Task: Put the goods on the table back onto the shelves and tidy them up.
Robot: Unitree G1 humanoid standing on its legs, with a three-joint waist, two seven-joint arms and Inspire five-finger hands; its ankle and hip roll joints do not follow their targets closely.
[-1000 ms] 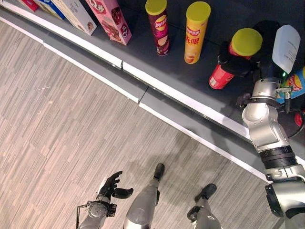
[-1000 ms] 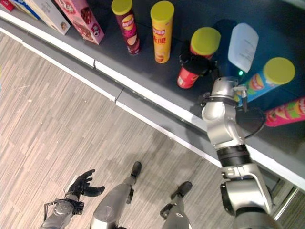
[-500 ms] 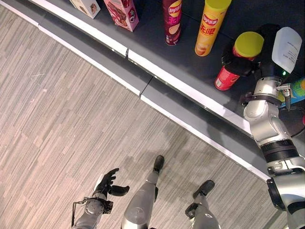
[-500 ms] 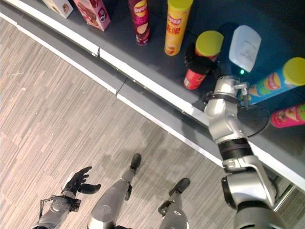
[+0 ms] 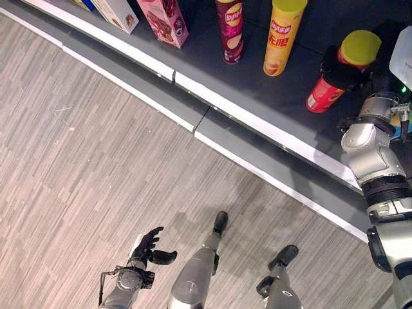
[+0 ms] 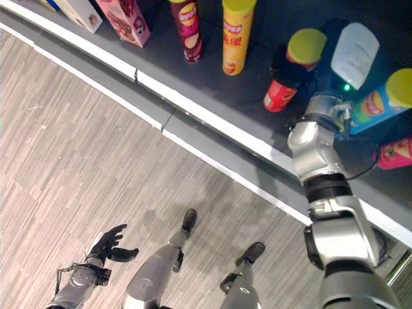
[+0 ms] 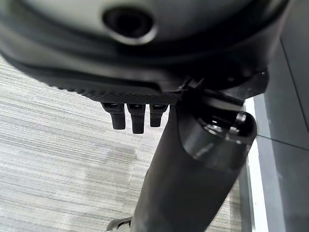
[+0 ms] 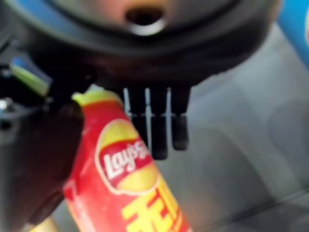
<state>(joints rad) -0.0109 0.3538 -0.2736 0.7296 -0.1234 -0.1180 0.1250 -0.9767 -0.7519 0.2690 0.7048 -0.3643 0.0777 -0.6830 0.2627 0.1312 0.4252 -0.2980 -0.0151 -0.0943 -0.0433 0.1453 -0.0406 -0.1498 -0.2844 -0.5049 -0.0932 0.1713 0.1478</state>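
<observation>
the left hand (image 5: 149, 248) hangs low over the wooden floor (image 5: 77, 167), fingers loosely spread, holding nothing. on the dark shelf (image 5: 257, 90) stand two boxes, then a maroon can (image 5: 230, 29) and a yellow can (image 5: 281, 35). the right hand (image 5: 341, 72), arm stretched up, wraps a tilted red can (image 5: 335, 80); two more cans lie beyond.

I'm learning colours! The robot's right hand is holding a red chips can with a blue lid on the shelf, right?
Not quite: the lid is yellow, not blue. The left eye view shows the right hand wrapped round the red chips can on the shelf.
</observation>
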